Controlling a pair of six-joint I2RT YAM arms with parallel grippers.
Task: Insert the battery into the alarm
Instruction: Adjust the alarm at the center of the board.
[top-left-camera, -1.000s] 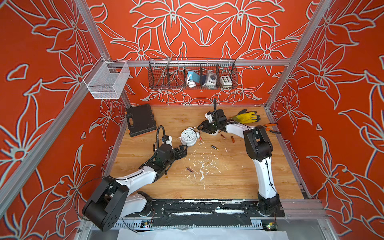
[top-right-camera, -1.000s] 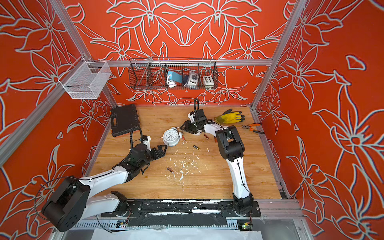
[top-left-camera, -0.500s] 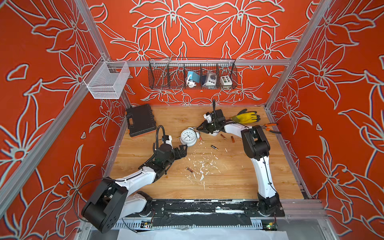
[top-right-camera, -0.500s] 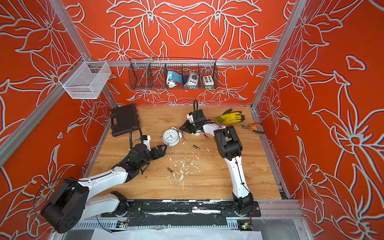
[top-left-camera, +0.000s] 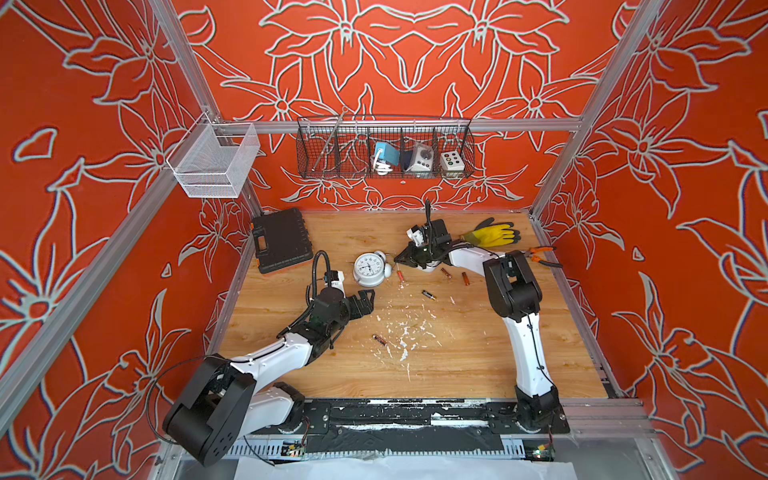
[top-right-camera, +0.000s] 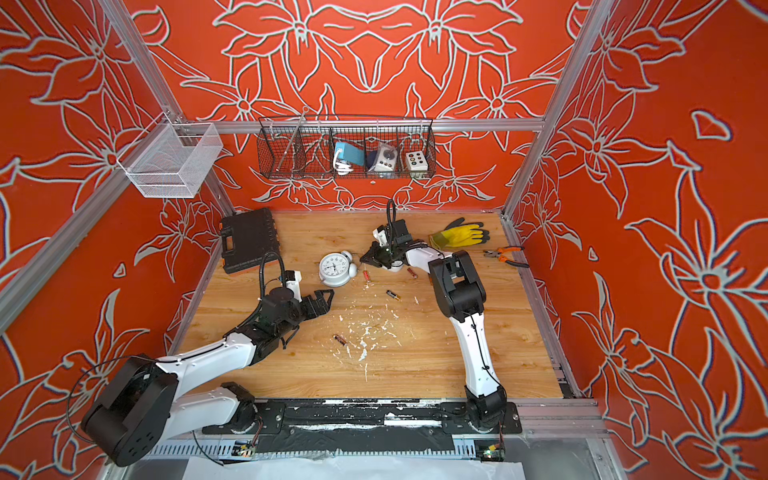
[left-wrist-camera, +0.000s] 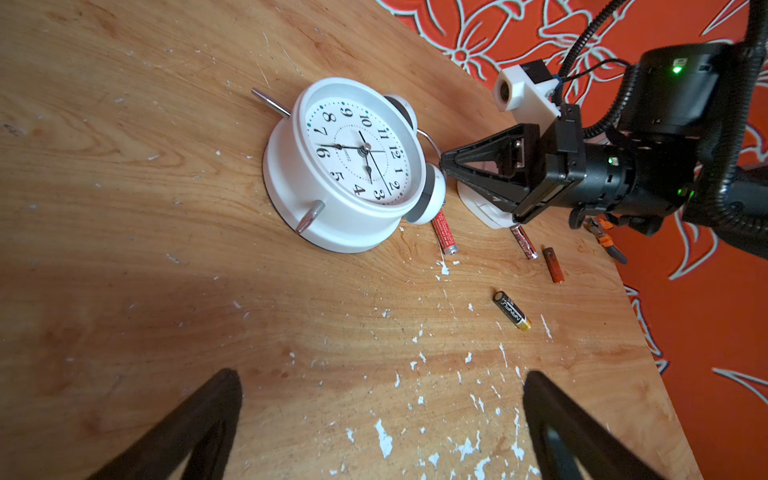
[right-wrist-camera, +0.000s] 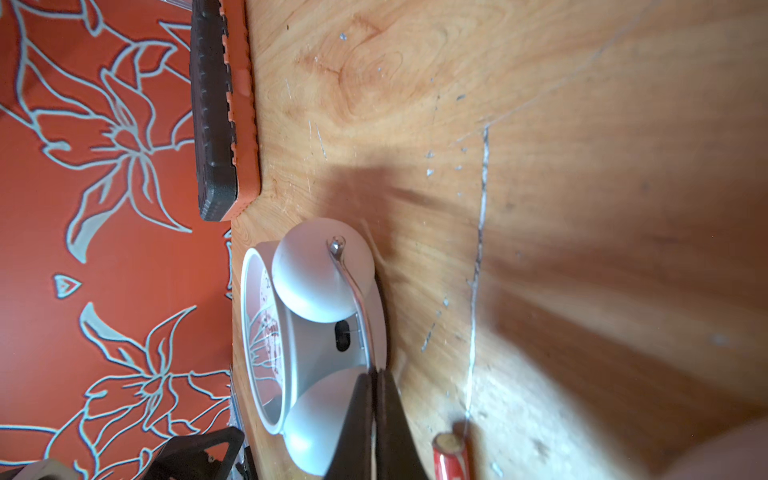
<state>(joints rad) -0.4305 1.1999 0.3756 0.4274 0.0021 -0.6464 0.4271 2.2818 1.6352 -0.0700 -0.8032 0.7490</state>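
The white alarm (top-left-camera: 369, 268) (top-right-camera: 334, 268) lies face up on the wooden table, its two bells toward my right gripper (top-left-camera: 397, 259) (top-right-camera: 362, 258). In the right wrist view that gripper (right-wrist-camera: 372, 378) is shut on the thin metal handle (right-wrist-camera: 353, 286) arching over the alarm's (right-wrist-camera: 316, 332) bells. A red battery (top-left-camera: 400, 275) (left-wrist-camera: 444, 232) (right-wrist-camera: 451, 457) lies beside the alarm (left-wrist-camera: 353, 162). A black battery (top-left-camera: 428, 294) (left-wrist-camera: 512, 311) lies further out. My left gripper (top-left-camera: 365, 301) (left-wrist-camera: 382, 376) stands open over bare wood in front of the alarm, holding nothing.
Two more batteries (top-left-camera: 445, 272) (top-left-camera: 465, 278) lie under the right arm, another (top-left-camera: 379, 339) among white flakes. A white plastic piece (left-wrist-camera: 482, 208) sits below the right gripper. A black case (top-left-camera: 282, 239), yellow glove (top-left-camera: 494, 235) and pliers (top-left-camera: 542, 255) lie at the back.
My right gripper has gone from partly open to shut and has shifted slightly left, up to the alarm's bells. The left arm has not moved.
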